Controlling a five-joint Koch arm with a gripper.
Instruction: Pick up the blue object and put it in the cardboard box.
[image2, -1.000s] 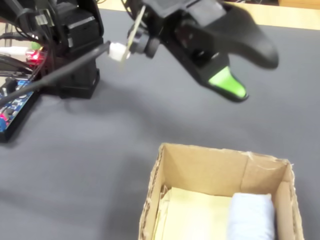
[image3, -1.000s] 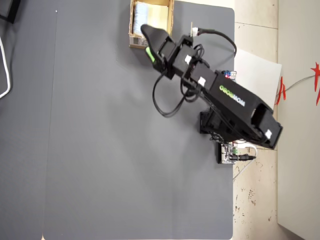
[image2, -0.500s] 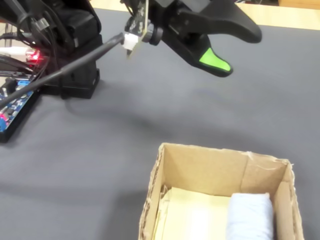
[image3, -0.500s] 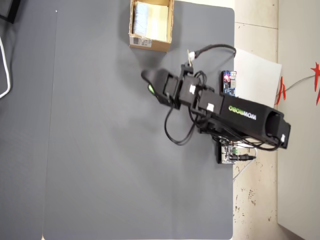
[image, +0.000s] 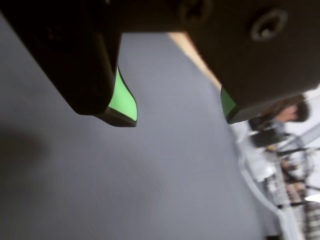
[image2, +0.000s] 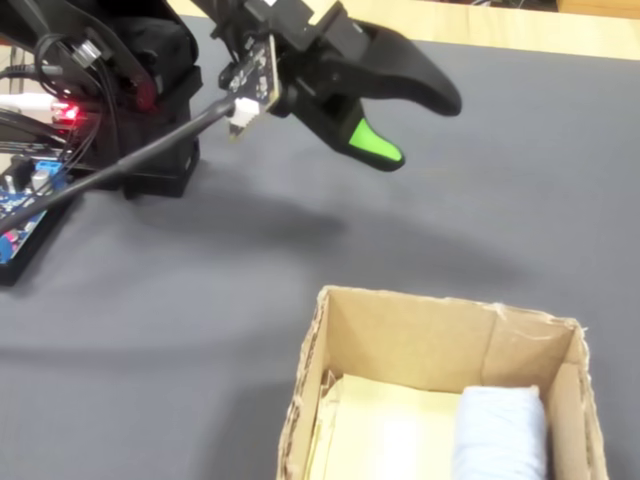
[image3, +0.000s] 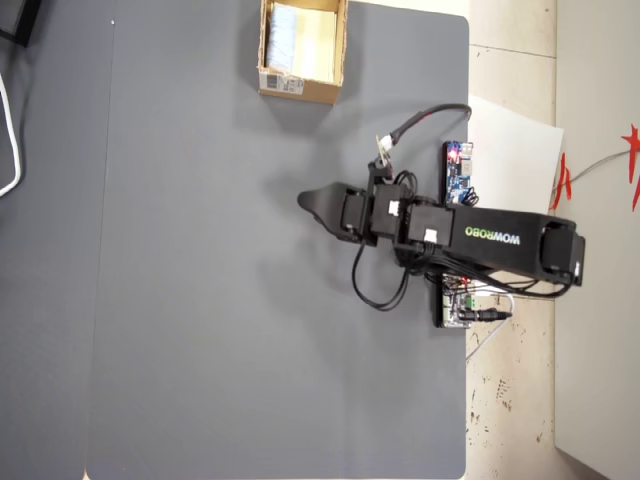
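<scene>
inside the cardboard box (image2: 400, 345), blue object (image2: 500, 432) lies delivered; gripper (image: 180, 112), jaws parted and empty, hangs well apart over bare mat (image3: 200, 300).

The gripper (image: 180, 112) is hanging in the air with nothing in it. Jaws are apart, green pads (image: 123, 97) showing. Arm (image3: 500, 242) is folded, elbow drawn back.

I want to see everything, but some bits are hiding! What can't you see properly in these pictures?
- Cardboard box: near side cut off by the fixed view's bottom edge.
- Blue object: lower part cut off there; tiny in the overhead view.
- Background: blurred in the wrist view, with neither box nor blue object showing.
</scene>
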